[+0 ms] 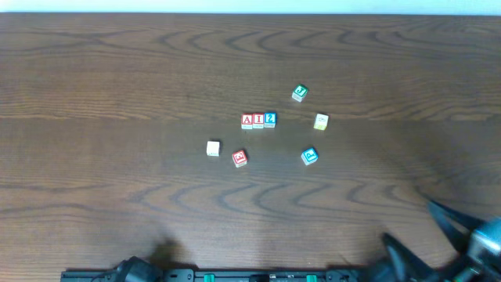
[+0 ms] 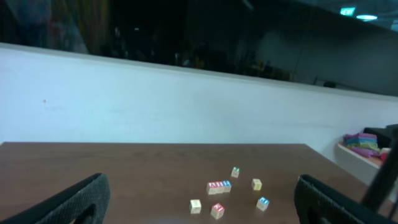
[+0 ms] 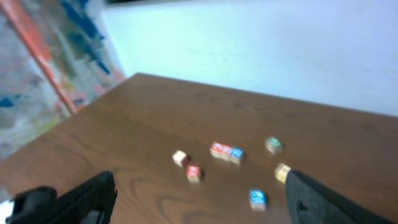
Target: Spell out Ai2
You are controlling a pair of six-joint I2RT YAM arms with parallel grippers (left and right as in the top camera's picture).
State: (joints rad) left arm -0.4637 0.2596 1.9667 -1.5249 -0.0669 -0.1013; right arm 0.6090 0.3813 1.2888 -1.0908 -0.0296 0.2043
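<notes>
l gripper (image 2: 200, 182) wide open, empty, at near edge. r gripper (image 1: 415, 233) wide open, empty, by near-right corner. mid-table: blk a (image 1: 247, 120), blk i (image 1: 258, 120), blk 2 (image 1: 270, 119) touching in one row. loose round them: green blk (image 1: 299, 93), yellow blk (image 1: 321, 121), blue blk (image 1: 309, 156), red blk (image 1: 239, 157), white blk (image 1: 213, 148).

- On my overhead feed, a dark wood-grain bench (image 1: 94, 78) fills the view.
- Five loose blocks lie apart on it: a green block (image 1: 299, 93) farthest back, then a yellow block (image 1: 321, 121), a blue block (image 1: 309, 156), a red block (image 1: 239, 157) and a white block (image 1: 213, 148).
- A white wall (image 2: 155, 99) stands behind the bench.
- A colourful stack (image 2: 361, 142) sits off to the right.
</notes>
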